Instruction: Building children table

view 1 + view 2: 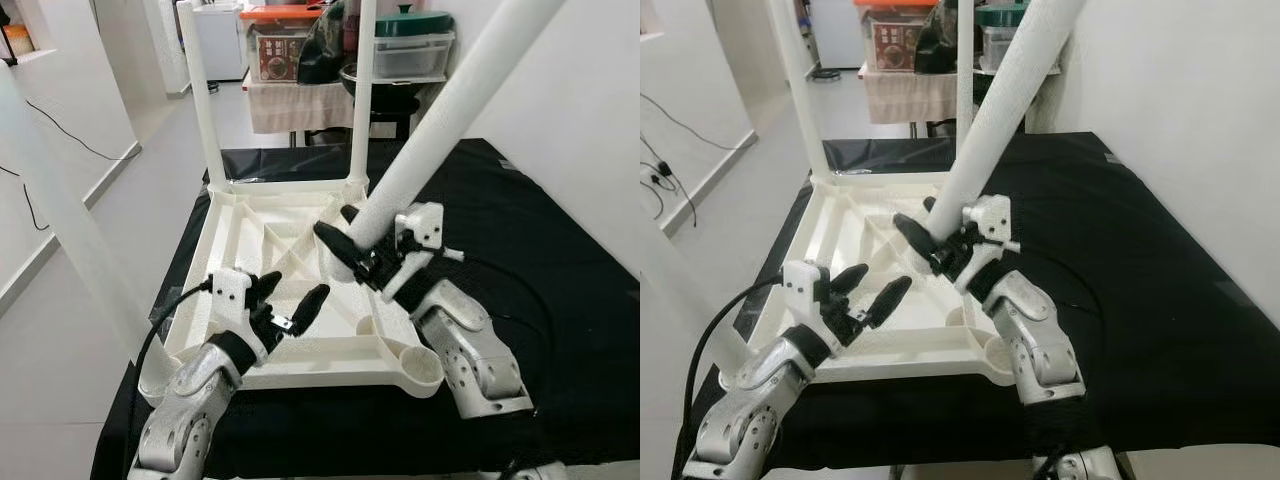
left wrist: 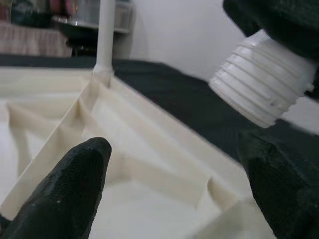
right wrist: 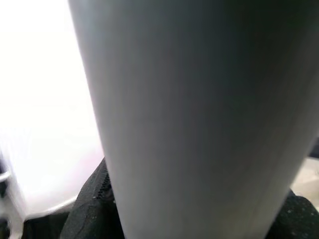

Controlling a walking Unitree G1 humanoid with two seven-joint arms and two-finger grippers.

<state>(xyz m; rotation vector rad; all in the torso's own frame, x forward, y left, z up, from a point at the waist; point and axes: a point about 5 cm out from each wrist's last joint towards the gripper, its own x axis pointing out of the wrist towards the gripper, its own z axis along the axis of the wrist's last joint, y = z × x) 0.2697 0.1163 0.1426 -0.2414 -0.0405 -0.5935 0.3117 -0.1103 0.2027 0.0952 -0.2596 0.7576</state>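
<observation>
We judge the white table leg (image 1: 440, 130), clamped near its threaded end in our right gripper (image 1: 365, 250) above the upturned tabletop (image 1: 300, 350), light, stiff and slick, while our left gripper (image 1: 290, 305) hovers open.

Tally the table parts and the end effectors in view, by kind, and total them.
White table legs: 4 (far-left leg, far-right leg, near-left leg, held leg)
Upturned white tabletop: 1
End effectors: 2 (left end effector, open; right end effector, gripping the held leg)
Total: 7
</observation>
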